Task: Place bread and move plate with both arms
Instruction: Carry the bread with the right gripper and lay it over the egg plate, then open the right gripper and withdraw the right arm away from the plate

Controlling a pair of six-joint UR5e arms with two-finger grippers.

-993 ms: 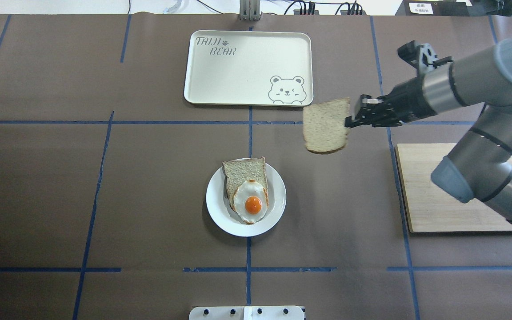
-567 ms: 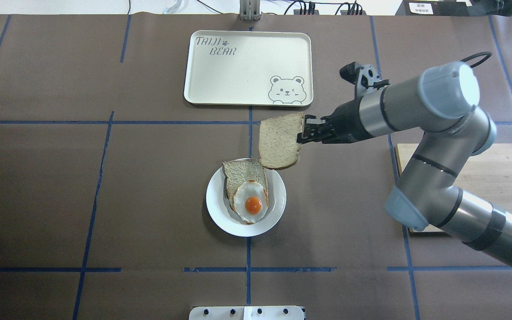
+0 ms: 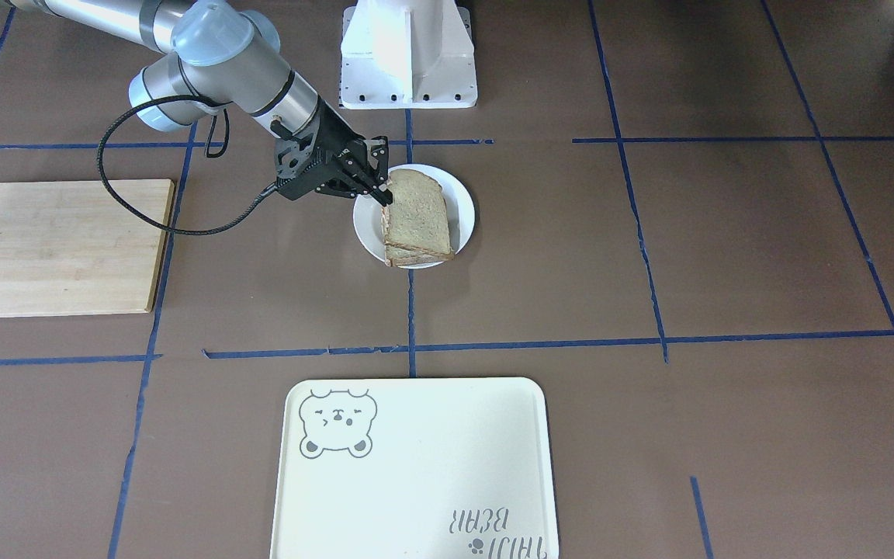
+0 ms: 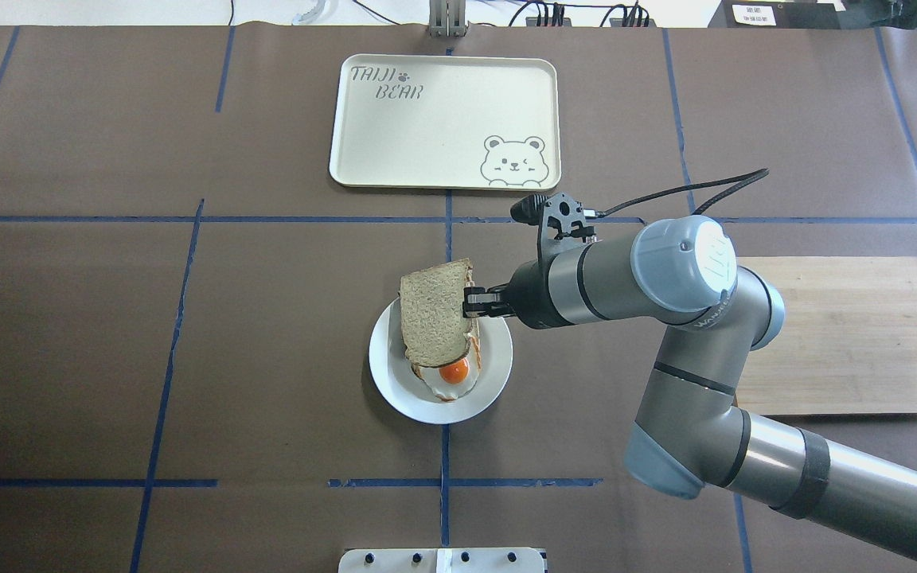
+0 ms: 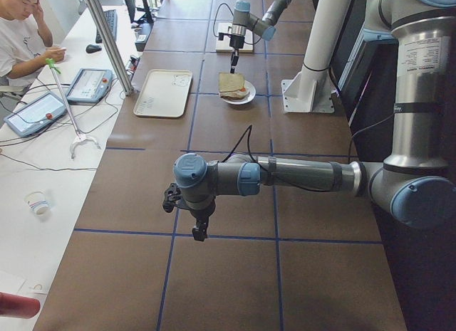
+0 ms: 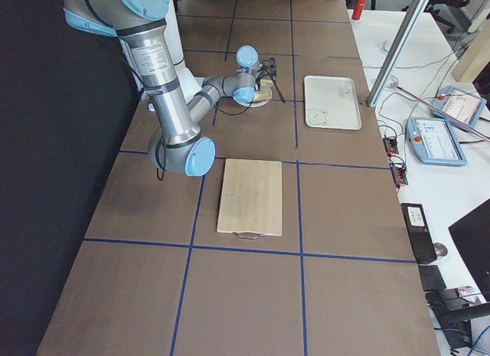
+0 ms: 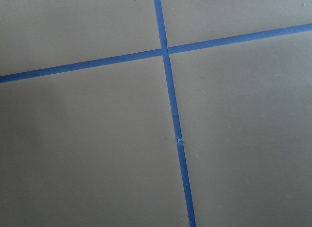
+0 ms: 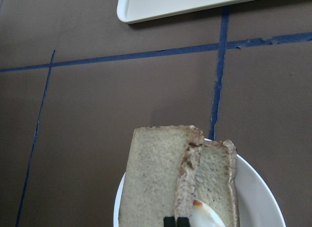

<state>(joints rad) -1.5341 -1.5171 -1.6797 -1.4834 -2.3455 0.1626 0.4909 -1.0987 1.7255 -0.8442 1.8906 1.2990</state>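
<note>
My right gripper (image 4: 470, 306) is shut on the crust edge of the bread (image 4: 435, 318). It holds the slice over the white plate (image 4: 395, 398), covering the other slice and most of the fried egg (image 4: 454, 374). I cannot tell whether the bread touches them. The front-facing view shows the bread (image 3: 416, 208) above the lower slice (image 3: 416, 259) on the plate (image 3: 464, 208). The right wrist view shows the held bread (image 8: 156, 183) beside the other slice (image 8: 214, 175). My left gripper (image 5: 200, 230) hangs over bare table far from the plate; I cannot tell its state.
The cream bear tray (image 4: 442, 119) lies beyond the plate. The wooden board (image 4: 840, 334) lies to the right, partly under my right arm. The white pedestal base (image 3: 408, 54) stands on the near side of the plate. An operator (image 5: 21, 32) sits at the side desk.
My right gripper carried the bread from right of the tray, left and toward me, until it hung over the plate, the other slice and the egg.
</note>
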